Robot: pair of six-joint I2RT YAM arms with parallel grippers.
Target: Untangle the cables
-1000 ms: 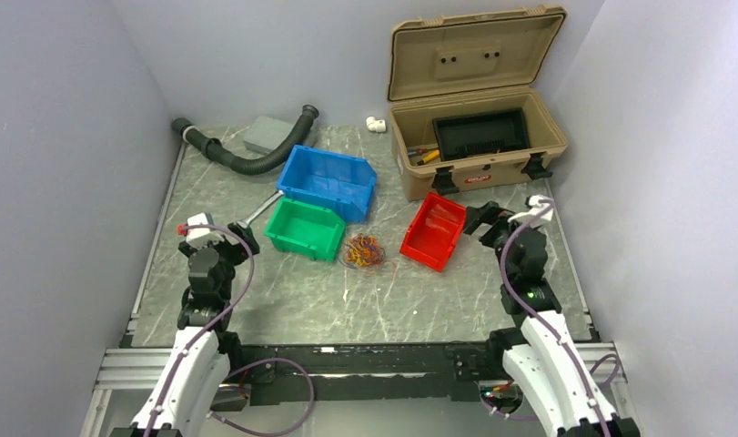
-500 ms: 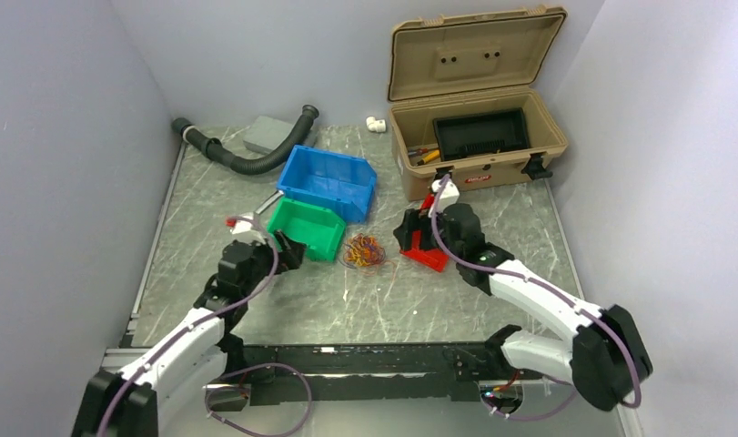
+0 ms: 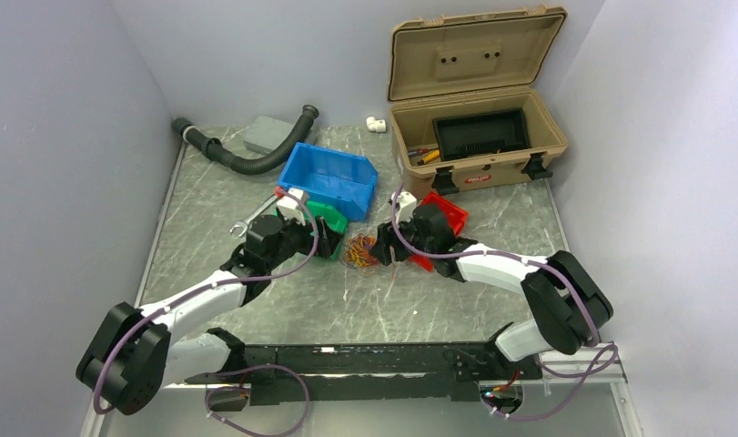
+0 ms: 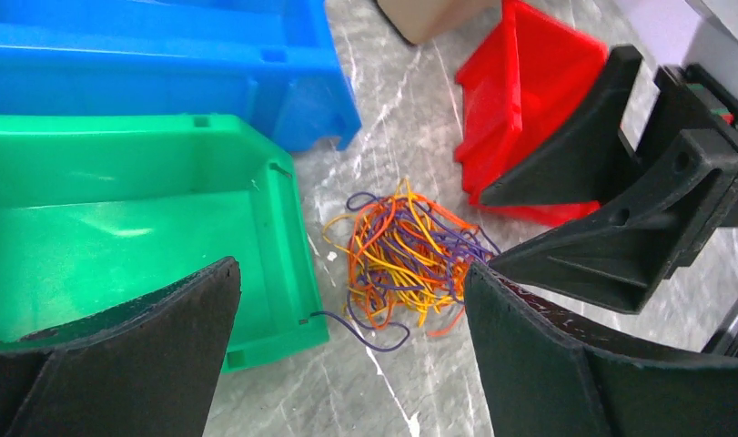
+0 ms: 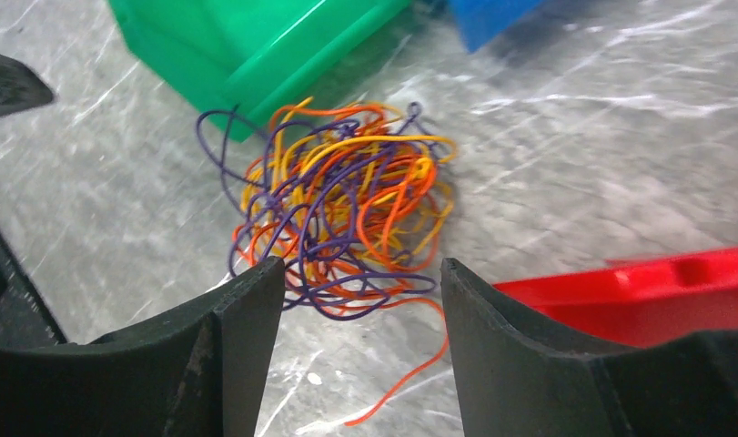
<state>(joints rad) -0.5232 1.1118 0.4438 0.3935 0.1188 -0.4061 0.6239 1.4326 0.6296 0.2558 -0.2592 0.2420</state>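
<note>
The left gripper is open. Its two fingers stand wide apart and there is nothing between them. It is at the front of the green bin and points toward the cables. The cables lie on the table as one small tangle of thin orange, yellow and purple wires, just beside the front corner of the green bin. One purple loop reaches the wall of this bin.

The right gripper is also open and holds nothing. It faces the left gripper from the other side of the tangle. Its fingertips are at the near edge of the cables, but I cannot tell if they touch the wires. One orange wire end lies loose on the table, on the side of the red bin, which is near the right gripper.

Just behind the green bin is the blue bin. Farther back, the top view shows an open tan case and a black hose.
</note>
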